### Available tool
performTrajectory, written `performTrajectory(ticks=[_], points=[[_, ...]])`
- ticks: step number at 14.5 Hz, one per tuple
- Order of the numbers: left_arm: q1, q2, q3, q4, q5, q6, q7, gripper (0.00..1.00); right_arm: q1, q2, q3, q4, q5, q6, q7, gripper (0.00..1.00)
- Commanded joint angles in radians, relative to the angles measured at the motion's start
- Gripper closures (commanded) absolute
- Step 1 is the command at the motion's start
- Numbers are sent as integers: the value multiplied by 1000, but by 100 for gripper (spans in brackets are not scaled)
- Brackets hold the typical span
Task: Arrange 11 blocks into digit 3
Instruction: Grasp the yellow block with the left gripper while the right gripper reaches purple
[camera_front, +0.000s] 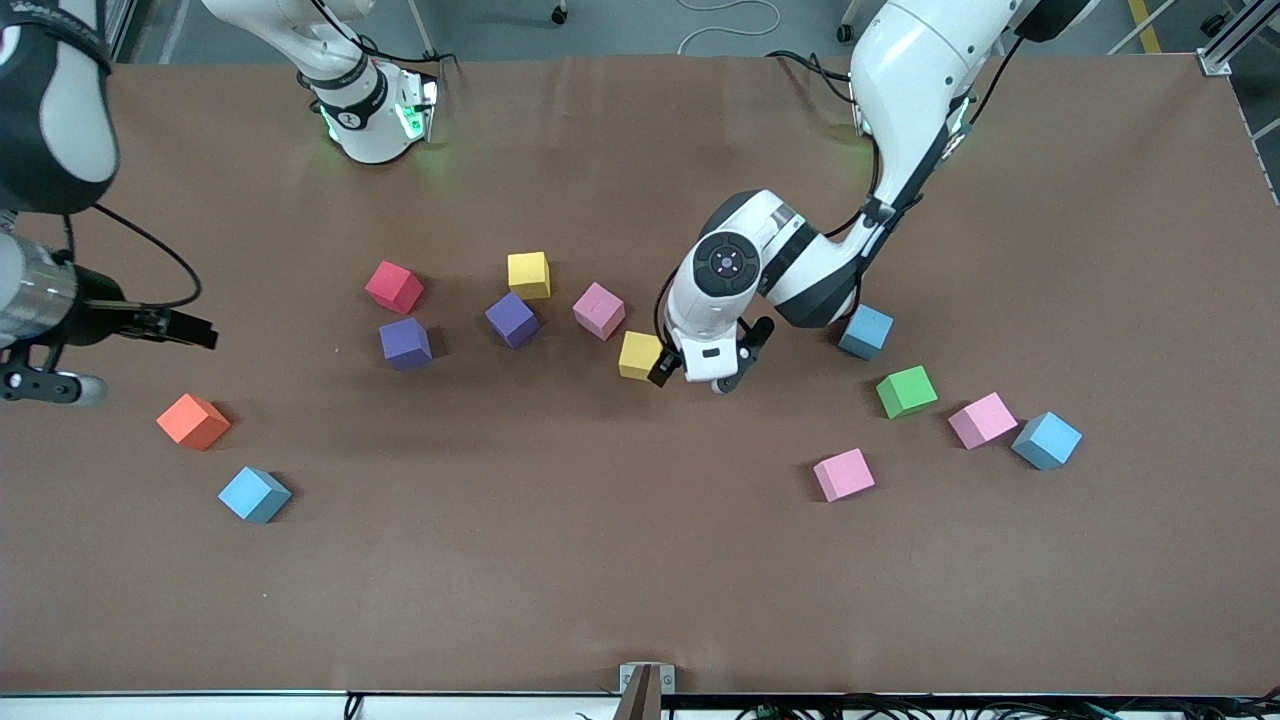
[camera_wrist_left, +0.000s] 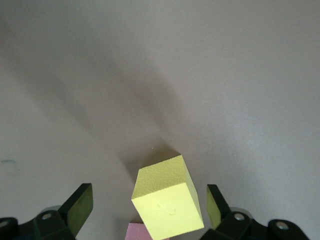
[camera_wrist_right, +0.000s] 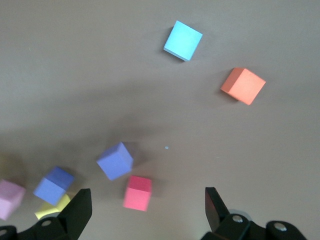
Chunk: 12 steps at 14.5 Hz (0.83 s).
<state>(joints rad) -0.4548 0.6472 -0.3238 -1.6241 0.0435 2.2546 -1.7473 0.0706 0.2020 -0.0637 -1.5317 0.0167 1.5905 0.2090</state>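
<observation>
Fingers (camera_wrist_left: 80, 207) of left gripper (camera_front: 700, 372) released, above yellow matte foam cube (camera_front: 640, 355) on desk; right gripper (camera_wrist_right: 145, 210) released, moving aloft.

Two glossy white jointed arms with black joint bands and trailing black cables; green lights glow at the right arm's base (camera_front: 372, 120); black two-finger grippers.

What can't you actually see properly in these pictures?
- Front view: the right hand sits at the picture's edge; its fingers blur together.
- Front view: the left arm covers part of one light blue cube.
- Left wrist view: a pink cube is cut off by the edge, under the yellow cube.
</observation>
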Motion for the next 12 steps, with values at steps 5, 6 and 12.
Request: performTrajectory(ticks=[5,6,12], points=[[-34,15,5,13,16,2,-127,0,147,4,-2,-96,0,136,355,0],[-48,17,12,16,18,6,-185,0,162,2,-1,-138,0,172,401,0],[-79,52,14,24,45,65,-455,0,273,-3,-1,-341,2,397,677,0]])
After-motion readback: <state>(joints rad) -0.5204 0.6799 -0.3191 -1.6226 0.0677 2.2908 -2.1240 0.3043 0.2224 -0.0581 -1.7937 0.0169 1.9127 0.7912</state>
